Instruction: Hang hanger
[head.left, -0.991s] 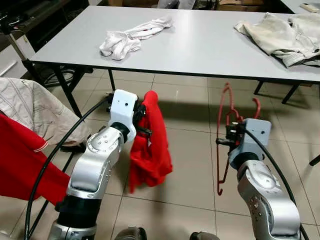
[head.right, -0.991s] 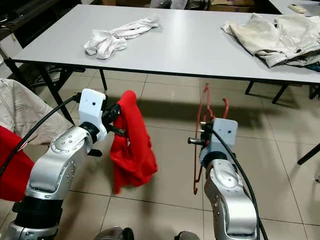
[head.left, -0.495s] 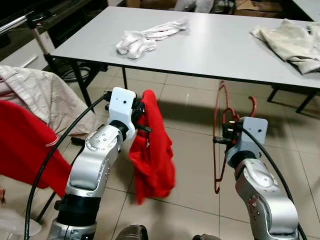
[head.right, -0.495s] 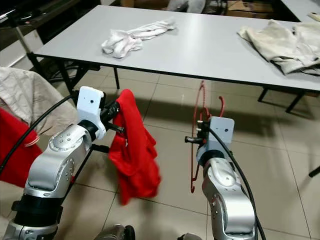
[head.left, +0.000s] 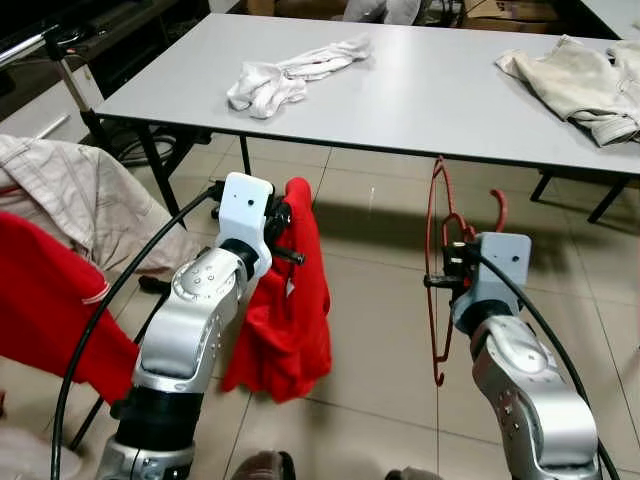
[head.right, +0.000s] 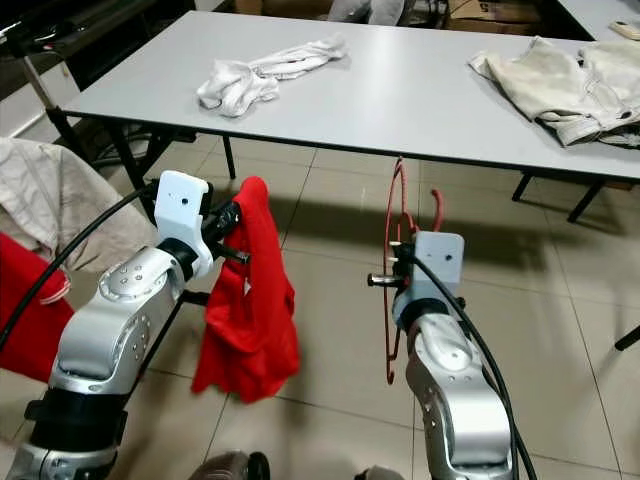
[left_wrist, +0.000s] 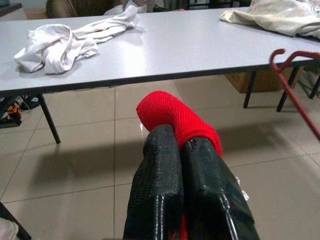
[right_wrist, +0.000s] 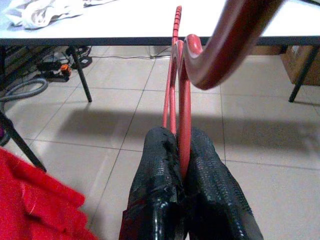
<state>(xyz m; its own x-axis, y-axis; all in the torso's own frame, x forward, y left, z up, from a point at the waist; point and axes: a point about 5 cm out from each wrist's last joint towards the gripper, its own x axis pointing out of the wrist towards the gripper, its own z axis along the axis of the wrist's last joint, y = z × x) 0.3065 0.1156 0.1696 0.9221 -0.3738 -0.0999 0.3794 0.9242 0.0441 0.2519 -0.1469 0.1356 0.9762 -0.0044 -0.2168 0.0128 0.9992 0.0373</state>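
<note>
your right gripper is raised in front of you, fingers clamped on the red hanger, which stands upright over the floor just before the table. your left gripper is raised too, pinched on a red shirt. no writing is readable.

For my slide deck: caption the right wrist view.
Right hand shut on the red hanger, its hook curling overhead, facing a grey table across tiled floor.
</note>
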